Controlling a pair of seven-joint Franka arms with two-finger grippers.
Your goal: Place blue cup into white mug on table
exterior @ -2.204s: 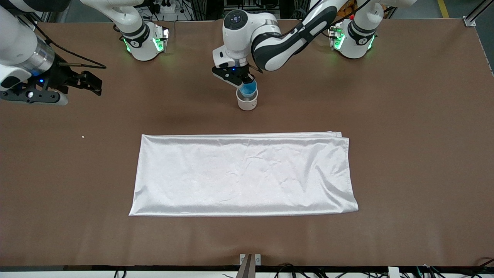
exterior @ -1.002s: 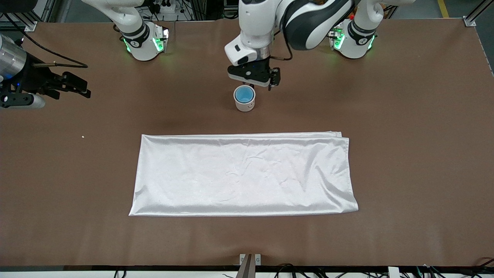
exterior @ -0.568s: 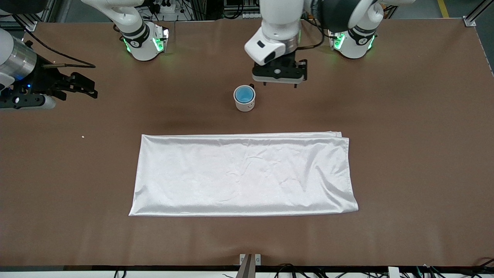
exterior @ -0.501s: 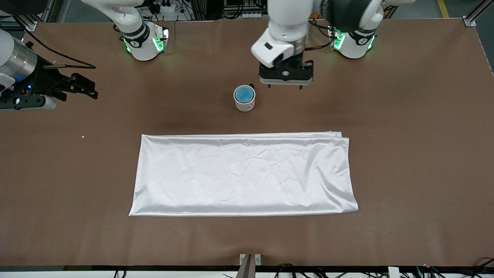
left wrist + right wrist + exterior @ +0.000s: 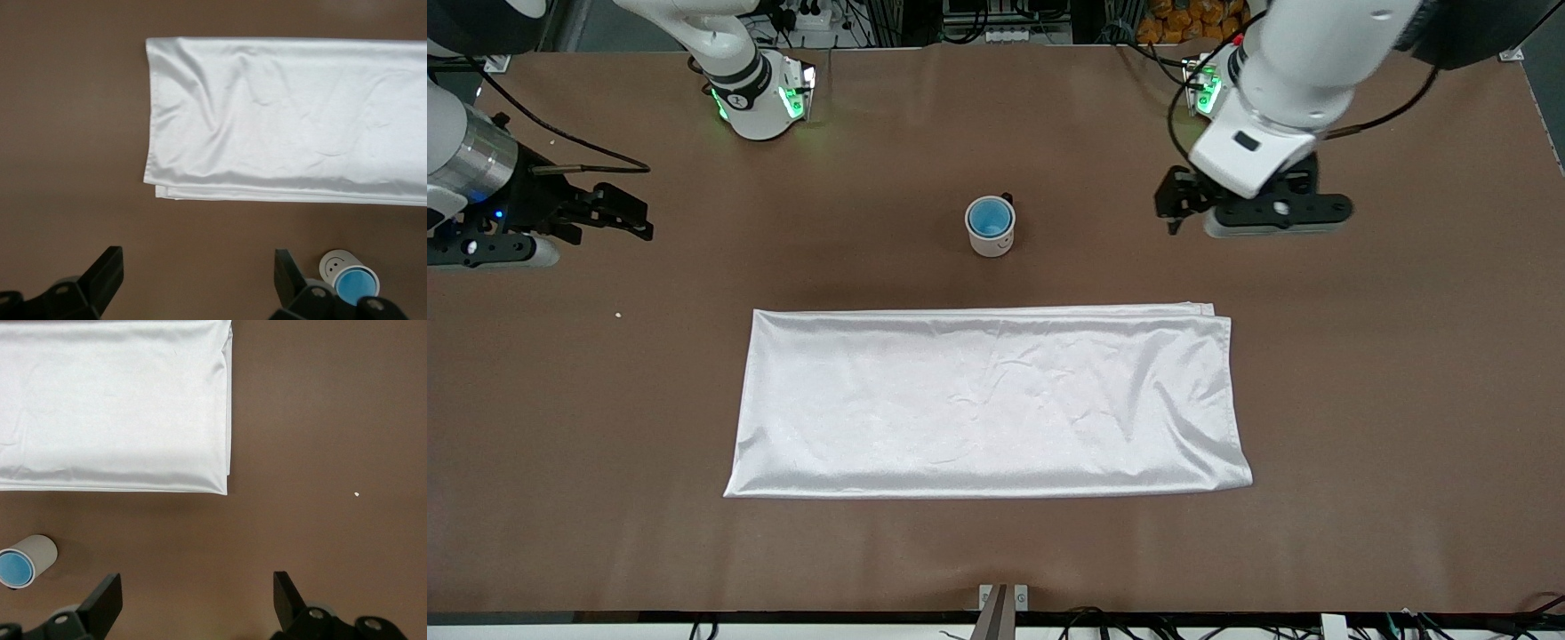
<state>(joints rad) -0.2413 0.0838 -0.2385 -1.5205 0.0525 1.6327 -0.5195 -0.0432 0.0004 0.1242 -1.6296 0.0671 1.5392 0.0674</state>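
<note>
With the blue cup sitting upright inside the white mug, its rim about level with the mug's, the placing itself looks done, and the step in hand appears to be the clearing away of the arm. The mug stands on the brown table, farther from the front camera than the white cloth and well apart from it. The left gripper hangs over bare table toward the left arm's end, well apart from the mug, its wrist pitched so that the hand points down at the table; in the left wrist view its fingers are spread wide with nothing between them, the mug and cup showing off to one side. The right gripper waits over the table at the right arm's end, also spread and empty in its own wrist view. Nothing further seems called for except perhaps parking the left arm, keeping it from brushing the mug.
</note>
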